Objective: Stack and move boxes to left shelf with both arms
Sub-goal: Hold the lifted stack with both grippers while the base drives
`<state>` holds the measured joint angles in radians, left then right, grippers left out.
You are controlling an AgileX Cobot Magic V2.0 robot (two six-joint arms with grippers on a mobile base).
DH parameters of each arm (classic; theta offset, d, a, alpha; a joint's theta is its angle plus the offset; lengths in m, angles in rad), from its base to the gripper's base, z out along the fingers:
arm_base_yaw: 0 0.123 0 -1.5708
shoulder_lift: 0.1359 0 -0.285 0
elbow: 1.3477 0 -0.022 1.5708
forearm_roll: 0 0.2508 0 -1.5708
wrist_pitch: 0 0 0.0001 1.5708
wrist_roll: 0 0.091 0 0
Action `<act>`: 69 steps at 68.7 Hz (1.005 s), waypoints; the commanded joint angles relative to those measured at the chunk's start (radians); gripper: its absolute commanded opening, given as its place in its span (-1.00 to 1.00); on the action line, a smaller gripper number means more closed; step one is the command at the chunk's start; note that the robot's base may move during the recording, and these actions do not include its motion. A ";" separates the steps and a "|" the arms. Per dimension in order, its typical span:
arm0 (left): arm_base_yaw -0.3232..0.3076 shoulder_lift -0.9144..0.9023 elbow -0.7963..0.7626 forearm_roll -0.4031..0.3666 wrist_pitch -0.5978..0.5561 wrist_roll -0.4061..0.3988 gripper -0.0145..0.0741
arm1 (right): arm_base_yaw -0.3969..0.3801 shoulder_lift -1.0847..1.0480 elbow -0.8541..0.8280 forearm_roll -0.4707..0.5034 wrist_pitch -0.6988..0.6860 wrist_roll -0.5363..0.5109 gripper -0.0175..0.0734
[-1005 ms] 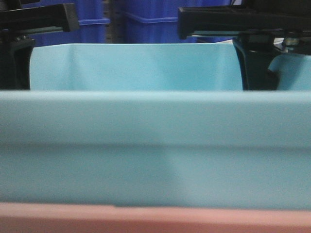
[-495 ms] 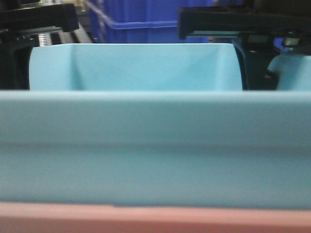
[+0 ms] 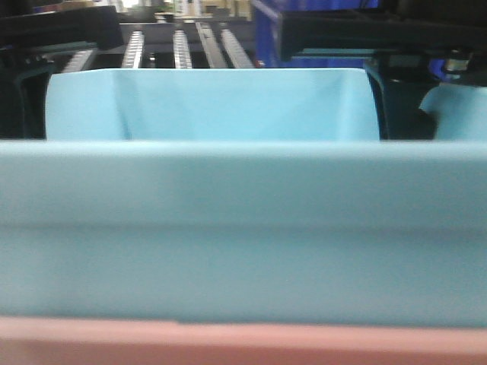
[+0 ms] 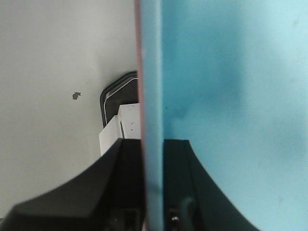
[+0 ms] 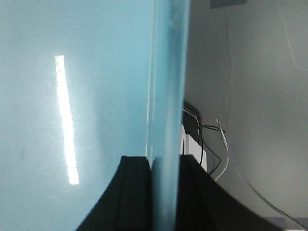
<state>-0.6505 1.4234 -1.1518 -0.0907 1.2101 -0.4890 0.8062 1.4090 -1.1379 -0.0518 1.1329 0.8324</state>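
The blue bin [image 3: 228, 228] fills most of the front view, nested inside the pink bin [image 3: 228, 346], whose rim shows as a band under the blue wall. The left gripper [image 4: 153, 192] clamps the left side wall: in its wrist view one black finger [image 4: 96, 192] sits on the outer side and the other on the inner side, with the blue wall and a thin pink edge [image 4: 138, 72] pinched upright between them. The right gripper [image 5: 163, 192] grasps the opposite wall the same way, one finger [image 5: 125, 197] inside the bin against its glossy floor side, the other outside, the blue rim running straight up between them. In the front view both grippers stand at the bin's far corners, left [image 3: 27, 76] and right [image 3: 396, 76], their bars above the rim. Beyond the far rim, between the two grippers, lie the roller rails of the shelf [image 3: 179, 49], and a dark blue crate [image 3: 270, 34] stands just left of the right gripper's bar. Outside the left fingers a white block [image 4: 118, 130] touches the bin's wall above a pale floor [image 4: 48, 96]; outside the right fingers, cables [image 5: 216, 144] hang close to the wall.
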 commanded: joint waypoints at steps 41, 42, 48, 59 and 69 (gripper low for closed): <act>-0.005 -0.037 -0.034 0.016 0.121 0.011 -0.70 | -0.004 -0.036 -0.030 -0.053 0.024 -0.007 -0.49; -0.005 -0.037 -0.034 0.016 0.121 0.011 -0.70 | -0.004 -0.036 -0.030 -0.053 0.024 -0.007 -0.49; -0.005 -0.037 -0.034 0.016 0.121 0.011 -0.70 | -0.004 -0.036 -0.030 -0.053 0.024 -0.007 -0.49; -0.005 -0.037 -0.034 0.016 0.121 0.011 -0.70 | -0.004 -0.036 -0.030 -0.053 0.024 -0.007 -0.49; -0.005 -0.037 -0.034 0.016 0.121 0.011 -0.70 | -0.004 -0.036 -0.030 -0.053 0.023 -0.007 -0.49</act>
<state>-0.6505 1.4234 -1.1518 -0.0878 1.2105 -0.4866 0.8062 1.4090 -1.1379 -0.0498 1.1309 0.8324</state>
